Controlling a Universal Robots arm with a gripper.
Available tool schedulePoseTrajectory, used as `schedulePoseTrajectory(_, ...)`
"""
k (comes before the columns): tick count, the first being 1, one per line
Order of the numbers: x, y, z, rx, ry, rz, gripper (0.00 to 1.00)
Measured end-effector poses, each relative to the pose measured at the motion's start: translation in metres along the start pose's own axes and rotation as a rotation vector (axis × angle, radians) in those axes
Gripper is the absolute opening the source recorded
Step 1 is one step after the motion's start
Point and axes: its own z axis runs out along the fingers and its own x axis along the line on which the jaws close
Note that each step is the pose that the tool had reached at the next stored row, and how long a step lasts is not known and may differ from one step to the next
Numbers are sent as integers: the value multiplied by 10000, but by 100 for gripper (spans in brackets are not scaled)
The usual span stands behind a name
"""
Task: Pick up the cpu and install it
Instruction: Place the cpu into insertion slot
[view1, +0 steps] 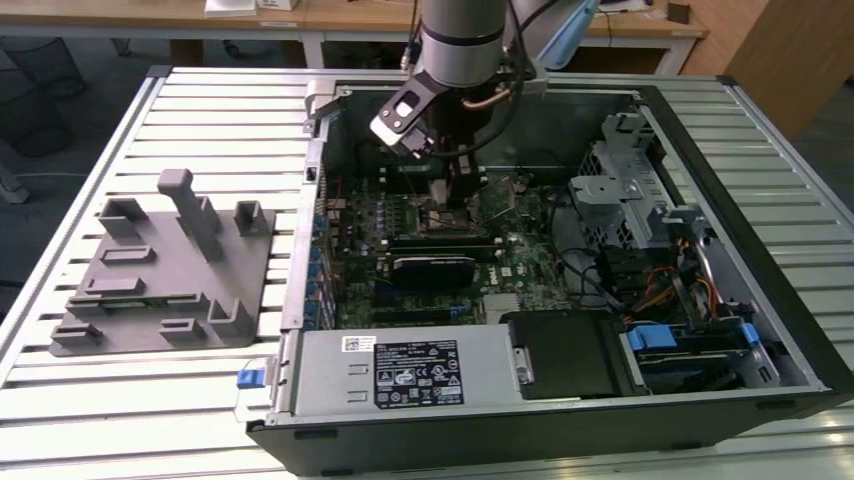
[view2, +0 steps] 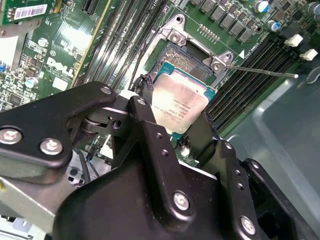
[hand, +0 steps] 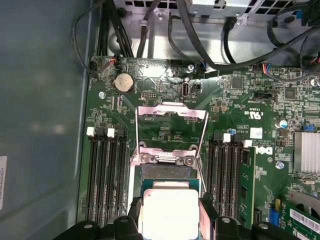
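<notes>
The hand (view2: 175, 114) is closed on the cpu (view2: 181, 100), fingers (view2: 145, 122) clamping two opposite edges, holding it flat at the open socket (view2: 186, 59) of the motherboard (view1: 521, 260) inside the computer case (view1: 534, 440), with the grey holder block (view1: 160, 270) on the desk (view1: 134, 420) at 9 o'clock of the case in the exterior view.

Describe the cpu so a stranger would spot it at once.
Look inside the open computer case, at the green motherboard under the arm. Between the gripper's black fingers, over the open metal-framed socket, sits the cpu: a small flat square with a silver top, unlike the dark slots beside it.
</notes>
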Motion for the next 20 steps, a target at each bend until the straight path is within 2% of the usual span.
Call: schedulePoseTrajectory(20,3,-4,115,0,0,1,53)
